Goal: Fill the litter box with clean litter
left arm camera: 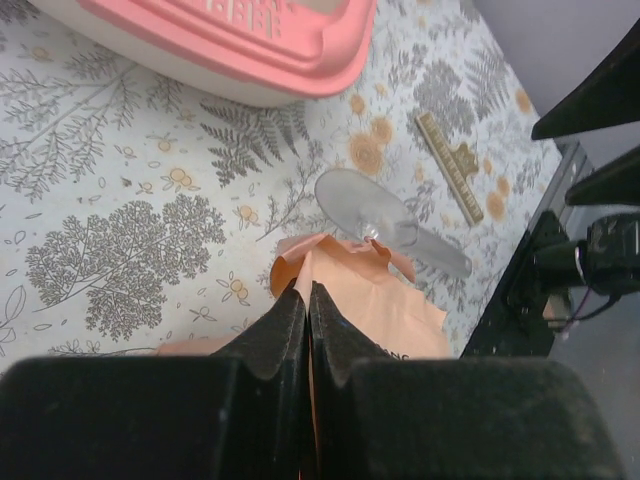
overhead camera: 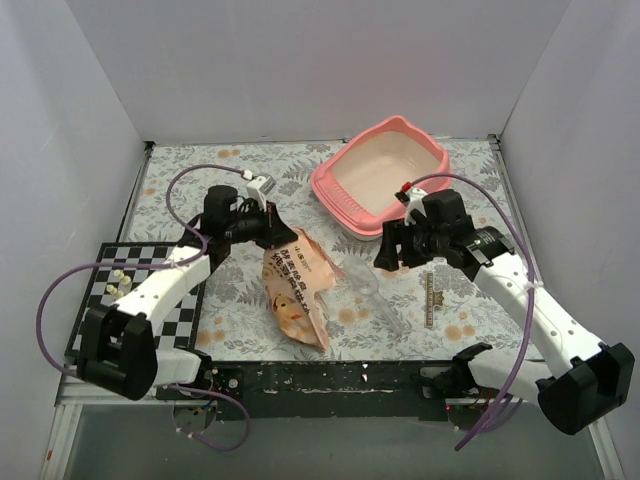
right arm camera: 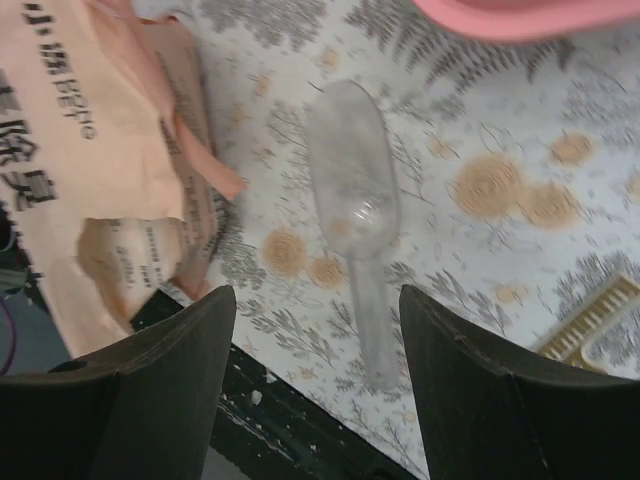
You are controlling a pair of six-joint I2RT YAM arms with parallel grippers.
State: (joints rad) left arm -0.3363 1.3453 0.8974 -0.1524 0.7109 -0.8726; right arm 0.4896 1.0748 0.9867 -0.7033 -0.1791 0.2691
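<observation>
The pink litter box [overhead camera: 331, 190] stands at the back right, its cream inside bare; its rim [left arm camera: 250, 40] also shows in the left wrist view. No clean litter shows in any view. An orange printed bag [overhead camera: 298, 290] lies mid-table. My left gripper [overhead camera: 272, 228] is shut on the bag's [left arm camera: 370, 300] upper edge, which is pinched between the jaws [left arm camera: 307, 290]. A clear scoop [overhead camera: 375, 293] lies just right of the bag. My right gripper [right arm camera: 318, 295] hangs open above the scoop's handle [right arm camera: 365, 310], touching nothing.
A black-and-white checkerboard [overhead camera: 140, 290] lies under the left arm. A tan patterned strip [overhead camera: 430, 298] lies right of the scoop. The table's dark front edge [overhead camera: 330, 375] runs close below the bag and scoop. White walls enclose the left, back and right sides.
</observation>
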